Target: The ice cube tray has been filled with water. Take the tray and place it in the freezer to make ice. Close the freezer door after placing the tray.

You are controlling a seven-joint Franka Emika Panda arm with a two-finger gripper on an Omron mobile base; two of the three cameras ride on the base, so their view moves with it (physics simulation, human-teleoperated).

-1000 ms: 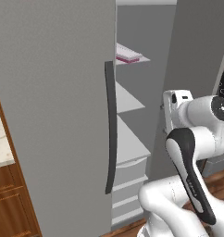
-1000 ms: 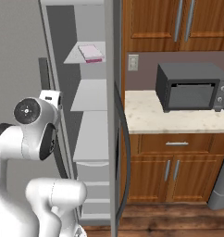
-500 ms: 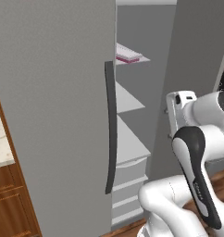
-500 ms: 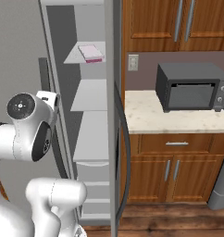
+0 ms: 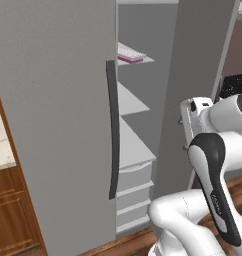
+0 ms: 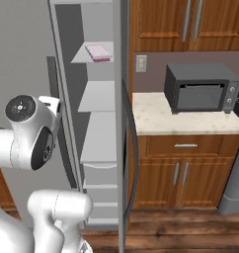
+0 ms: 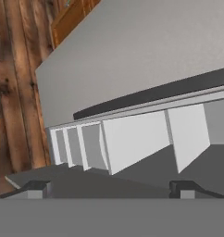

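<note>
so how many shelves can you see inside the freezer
3: the top shelf holding the ice cube tray, a middle shelf, and a lower shelf above the drawers. Higher ones may be hidden.

The arm's upper joint (image 6: 27, 131) has swung further left, away from the freezer (image 6: 99, 123) shelves.

Matt grey freezer (image 6: 67, 99) with smooth pale plastic-looking shelves (image 5: 133, 145) and a dark, faintly satin handle (image 5: 112, 130); pale, smooth tray (image 6: 98, 52); warm grained wood cabinets (image 6: 190, 168); speckled stone-like surface (image 6: 185, 121); rough plank floor (image 7: 16, 92).
</note>
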